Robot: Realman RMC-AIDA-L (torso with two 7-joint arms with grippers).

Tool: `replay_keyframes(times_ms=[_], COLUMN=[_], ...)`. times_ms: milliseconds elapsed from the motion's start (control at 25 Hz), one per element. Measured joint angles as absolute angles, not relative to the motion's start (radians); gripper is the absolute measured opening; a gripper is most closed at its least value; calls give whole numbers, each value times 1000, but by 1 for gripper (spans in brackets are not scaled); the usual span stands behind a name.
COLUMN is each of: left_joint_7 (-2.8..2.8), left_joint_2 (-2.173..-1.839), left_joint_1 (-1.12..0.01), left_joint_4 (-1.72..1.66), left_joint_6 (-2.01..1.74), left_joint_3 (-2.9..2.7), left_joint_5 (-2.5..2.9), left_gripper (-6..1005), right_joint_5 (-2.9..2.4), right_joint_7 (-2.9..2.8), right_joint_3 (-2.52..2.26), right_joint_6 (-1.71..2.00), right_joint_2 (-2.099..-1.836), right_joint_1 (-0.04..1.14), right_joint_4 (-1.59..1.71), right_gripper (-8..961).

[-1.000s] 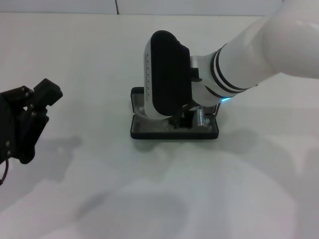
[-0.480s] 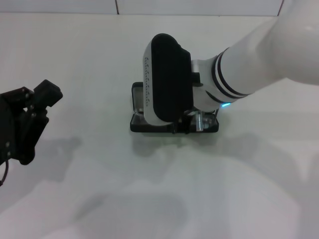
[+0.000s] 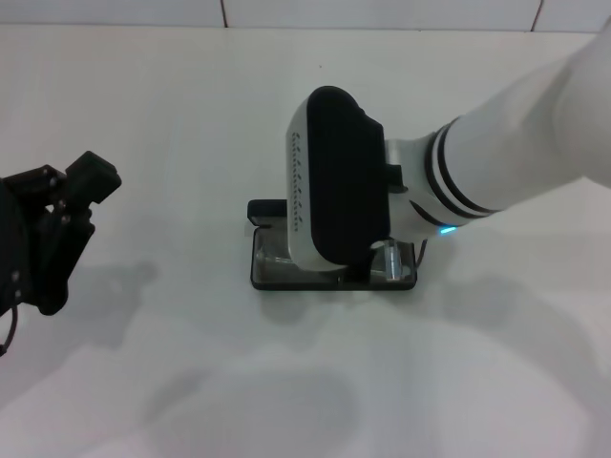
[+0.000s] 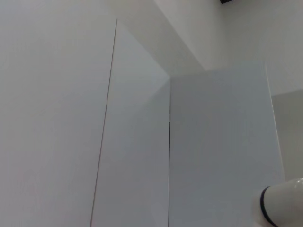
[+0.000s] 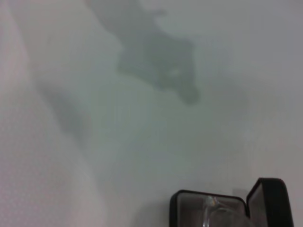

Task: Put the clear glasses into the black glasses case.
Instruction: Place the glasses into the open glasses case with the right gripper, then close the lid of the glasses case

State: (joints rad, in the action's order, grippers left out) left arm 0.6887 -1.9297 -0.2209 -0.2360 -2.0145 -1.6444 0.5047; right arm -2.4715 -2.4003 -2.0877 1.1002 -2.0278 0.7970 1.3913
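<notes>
We're over the black glasses case [image 3: 272,272], the clear glasses [image 5: 213,210] light, slick and brittle inside, best held at the bridge; whether the right gripper [image 3: 368,267] is parted, we can't tell.

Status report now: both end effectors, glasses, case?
Right end effector over open black glasses case, fingers hidden. Clear glasses inside case. Left end effector parked at left. Nothing in the way.
</notes>
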Motion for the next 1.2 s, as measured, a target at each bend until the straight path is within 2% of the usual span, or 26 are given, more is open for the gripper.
replay_keyframes(times_ms=[360,560,800,1000,1200], left_joint_7=[689,690,693,743,885], left_joint_2=[-1927,-1919,-1906,-1893,-1870], left_joint_1=[-213,-224,-238,-351,-482], left_joint_4=[-240,-239,-236,-225,-238], left_joint_6=[-2025,-2028,-2028,-1989,-1861], left_joint_3=[-1644,-1644,-1645,-1651,-1647], left_joint_5=[505,503,500,558,640], left_gripper=[47,47,47,47,67], right_joint_5=[-2495,-2467,-2124,-1757,-1573], right_joint_7=[-2401,-2380,-2291,-2097,-1939], right_joint_3=[-2080,-2009,-1716,-1318,-870], right_joint_6=[1161,1176,1304,1525,1750], right_joint_2=[-2028,-2021,-2021,-2020,-2018], right_joint_1=[621,434,299,167,128], right_joint_4=[1613,1779,1843,1748,1493], right_gripper=[213,212,211,211,211])
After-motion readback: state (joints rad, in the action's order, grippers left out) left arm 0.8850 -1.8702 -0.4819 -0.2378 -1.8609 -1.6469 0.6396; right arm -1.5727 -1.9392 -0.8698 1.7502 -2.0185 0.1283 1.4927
